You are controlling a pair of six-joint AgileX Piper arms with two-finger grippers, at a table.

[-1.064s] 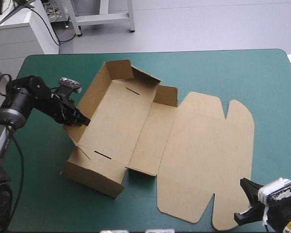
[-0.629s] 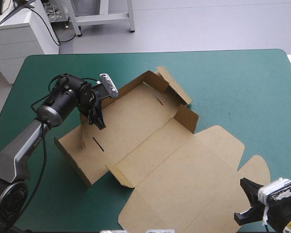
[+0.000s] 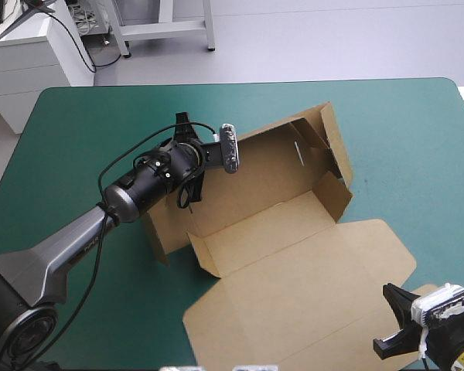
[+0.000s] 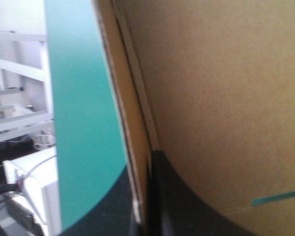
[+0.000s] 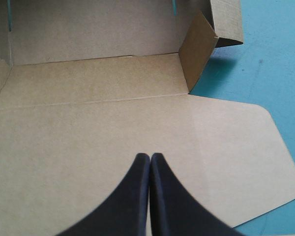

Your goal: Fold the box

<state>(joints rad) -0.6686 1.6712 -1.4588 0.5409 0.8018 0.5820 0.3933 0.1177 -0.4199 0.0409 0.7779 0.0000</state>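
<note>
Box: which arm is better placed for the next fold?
Left, probably. The left gripper has its jaws shut on the box at its raised wall; the right gripper hangs shut beside the flat lid, holding nothing.

Walls of the box (image 3: pixel 294 263) fence its tray; teal-green cover (image 3: pixel 417 131) beyond lies free

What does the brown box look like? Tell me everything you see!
The brown cardboard box is a cut sheet, half made: an open tray with short walls standing up and its big rounded lid lying flat toward the table's near edge. It rests slantwise on the teal-green table cover. The left black gripper pinches one tray wall.
</note>
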